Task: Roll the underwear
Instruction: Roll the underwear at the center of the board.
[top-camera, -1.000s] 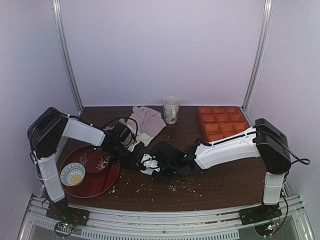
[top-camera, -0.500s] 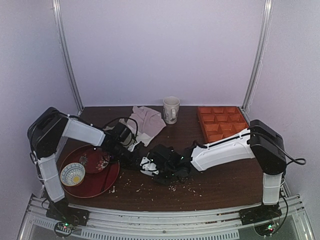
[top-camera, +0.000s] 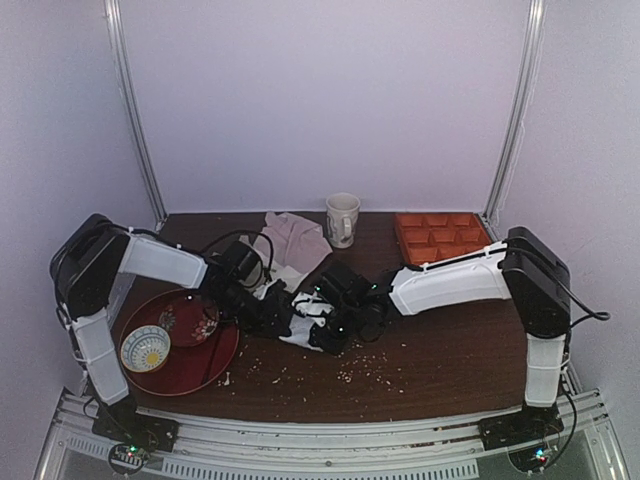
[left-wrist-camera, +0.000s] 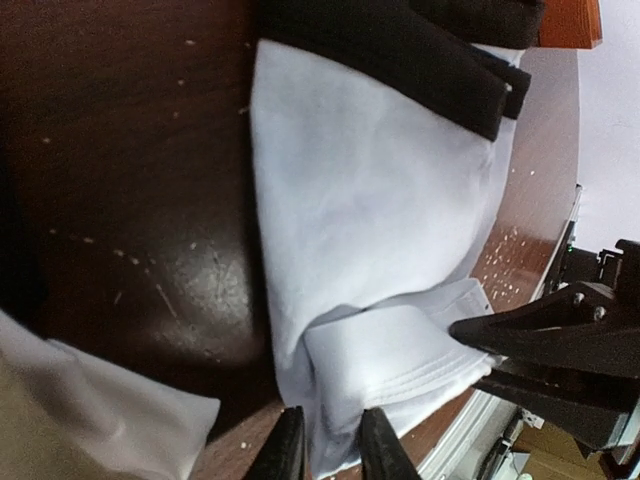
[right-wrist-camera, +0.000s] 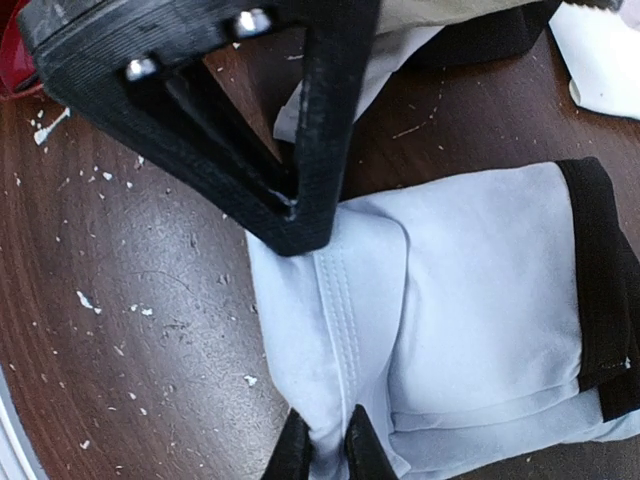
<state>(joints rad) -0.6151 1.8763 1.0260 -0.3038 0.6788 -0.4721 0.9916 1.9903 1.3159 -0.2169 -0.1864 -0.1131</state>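
Dark wood desk (top-camera: 450, 370), plain lavender walls (top-camera: 330, 100) behind it, crumbs (top-camera: 360, 372) scattered over the near half. The underwear (top-camera: 300, 332) sits about mid-desk, a bit toward the near edge, sandwiched between the two arms reaching in from either side.

Right gripper (right-wrist-camera: 330, 445) is pinched tight on a thick fold of the white cloth at the bunched-up end, so that one definitely has it. Left gripper (left-wrist-camera: 330, 452) has its fingers a small gap apart with a fold of the same cloth sitting in that gap. Honestly can't tell if it's biting down or just loose around it.

Key thing imo: both claws are on the same bunched end, coming at it from opposite sides, so the roll's long axis runs pretty much claw to claw, left-right across the desk. The flat part stretches away from both sets of fingertips to the black band (right-wrist-camera: 600, 290). Neither arm is really nearer, they're both right on it. My guess is the next move has to carry that bunched end toward the black band, square to the axis, or it'll go lopsided.
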